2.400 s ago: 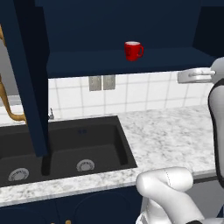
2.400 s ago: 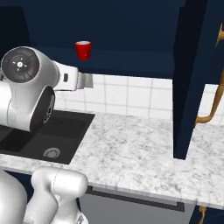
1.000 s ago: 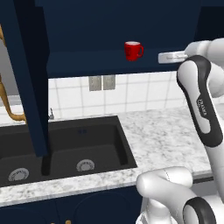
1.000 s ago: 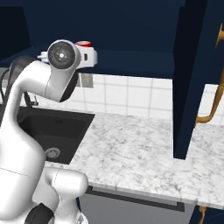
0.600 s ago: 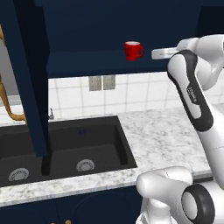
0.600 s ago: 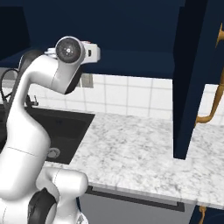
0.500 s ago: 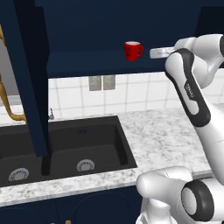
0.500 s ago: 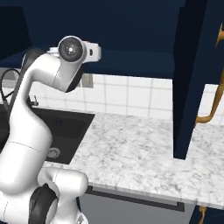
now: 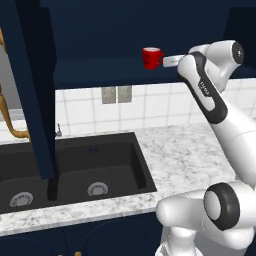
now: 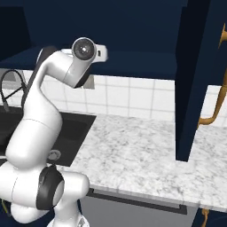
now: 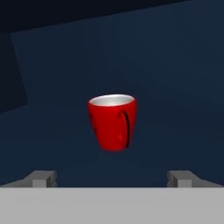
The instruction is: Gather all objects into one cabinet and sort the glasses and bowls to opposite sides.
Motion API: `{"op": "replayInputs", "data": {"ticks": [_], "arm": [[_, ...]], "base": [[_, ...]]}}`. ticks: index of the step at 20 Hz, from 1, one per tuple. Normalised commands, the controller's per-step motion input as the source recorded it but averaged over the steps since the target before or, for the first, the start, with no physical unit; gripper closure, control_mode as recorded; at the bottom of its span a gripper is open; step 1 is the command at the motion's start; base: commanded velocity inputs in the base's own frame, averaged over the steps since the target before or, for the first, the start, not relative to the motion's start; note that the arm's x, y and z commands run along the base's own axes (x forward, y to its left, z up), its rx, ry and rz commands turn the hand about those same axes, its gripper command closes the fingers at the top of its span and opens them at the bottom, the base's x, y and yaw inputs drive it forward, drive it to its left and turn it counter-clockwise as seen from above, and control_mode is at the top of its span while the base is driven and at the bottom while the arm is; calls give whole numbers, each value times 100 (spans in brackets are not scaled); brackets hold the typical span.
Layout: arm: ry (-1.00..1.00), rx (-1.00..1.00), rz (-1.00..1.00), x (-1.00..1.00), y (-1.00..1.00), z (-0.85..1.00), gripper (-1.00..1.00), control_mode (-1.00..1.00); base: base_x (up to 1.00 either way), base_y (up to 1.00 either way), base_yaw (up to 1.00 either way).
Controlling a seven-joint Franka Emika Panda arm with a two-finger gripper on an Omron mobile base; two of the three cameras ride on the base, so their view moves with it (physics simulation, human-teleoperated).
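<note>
**Open gripper faces the red mug on the cabinet shelf**

Left base view: the red mug [image 9: 151, 57] stands upright on the navy cabinet [image 9: 115, 72] shelf, above the sink [image 9: 75, 172].

Hand view: the gripper [image 11: 112, 178], jaws wide apart and empty, points at the mug, not touching it.

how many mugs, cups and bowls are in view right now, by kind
red mug: 1, upright on the cabinet shelf
blue cups: 0
grey bowls: 0
total: 1
</note>
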Motion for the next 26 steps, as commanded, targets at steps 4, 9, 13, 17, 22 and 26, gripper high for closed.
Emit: {"op": "replayInputs", "data": {"ticks": [4, 9, 13, 17, 22, 26], "arm": [[5, 0, 1, 55, 2, -15, -100, -100], [1, 0, 1, 52, 0, 0, -100, -100], [0, 0, 12, 35, 1, -7, -100, -100], [0, 0, 15, 28, 0, 0, -100, -100], [0, 0, 4, 25, 0, 0, -100, -100], [0, 0, 0, 0, 2, 0, -100, -100]], "base": [[0, 0, 0], [0, 0, 0], [0, 0, 0], [0, 0, 0], [0, 0, 0], [0, 0, 0]]}}
